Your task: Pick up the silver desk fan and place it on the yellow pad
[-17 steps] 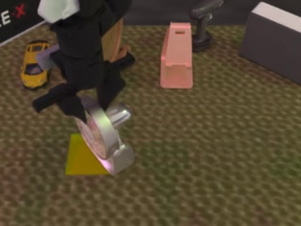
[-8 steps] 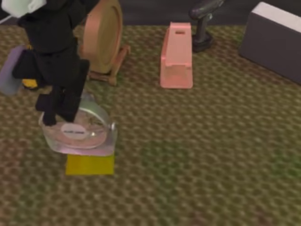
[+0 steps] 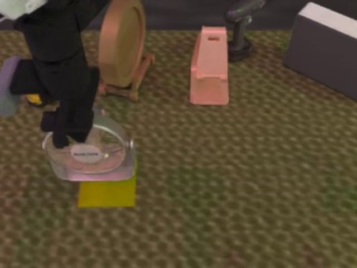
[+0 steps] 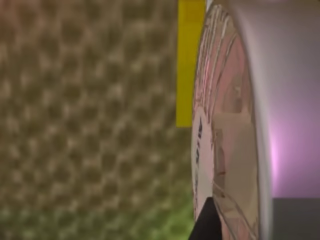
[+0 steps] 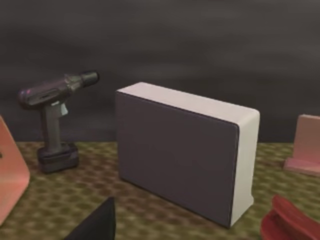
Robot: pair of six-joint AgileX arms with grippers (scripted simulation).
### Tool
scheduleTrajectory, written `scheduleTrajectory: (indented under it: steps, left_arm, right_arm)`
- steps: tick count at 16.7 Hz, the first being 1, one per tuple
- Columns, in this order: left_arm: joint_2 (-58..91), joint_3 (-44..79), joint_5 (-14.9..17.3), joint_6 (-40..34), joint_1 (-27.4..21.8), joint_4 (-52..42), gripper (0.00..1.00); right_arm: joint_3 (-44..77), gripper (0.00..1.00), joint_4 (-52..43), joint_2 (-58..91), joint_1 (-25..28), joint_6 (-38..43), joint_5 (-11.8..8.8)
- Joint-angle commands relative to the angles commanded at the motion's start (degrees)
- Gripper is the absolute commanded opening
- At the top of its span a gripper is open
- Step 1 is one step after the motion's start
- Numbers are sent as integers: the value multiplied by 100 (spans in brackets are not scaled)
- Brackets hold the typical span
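Note:
The silver desk fan (image 3: 92,155) hangs with its round grille facing the front, overlapping the far edge of the yellow pad (image 3: 106,194) at the table's left. My left gripper (image 3: 68,135) is shut on the fan's far-left rim, with the black arm coming down from above. In the left wrist view the shiny fan (image 4: 225,125) fills the right part of the picture beside a strip of the yellow pad (image 4: 190,60), and one dark fingertip (image 4: 206,226) lies against the grille. My right arm is out of the top view; its wrist view shows only one dark fingertip (image 5: 96,225).
A tan wooden disc on a stand (image 3: 120,44) is behind the fan, and a yellow toy car (image 3: 34,99) peeks out by the arm. Further right are a pink block (image 3: 209,64), a drill (image 3: 240,28) and a grey-and-white box (image 3: 326,47). A woven mat covers the table.
The left arm swung the fan left and turned it to face the front. In the last half second it only shifted slightly left.

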Motion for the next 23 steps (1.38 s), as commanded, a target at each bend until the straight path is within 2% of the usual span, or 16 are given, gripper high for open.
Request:
scheduleTrajectory:
  steps: [7, 11, 23]
  left_arm:
    - [46, -691, 1, 11, 55, 752, 0]
    - [50, -713, 1, 11, 56, 774, 0]
    - [50, -713, 1, 11, 56, 774, 90]
  right_arm:
    - [0, 100, 0, 0, 0, 0, 0]
    - [0, 100, 0, 0, 0, 0, 0]
    - [0, 100, 0, 0, 0, 0, 0]
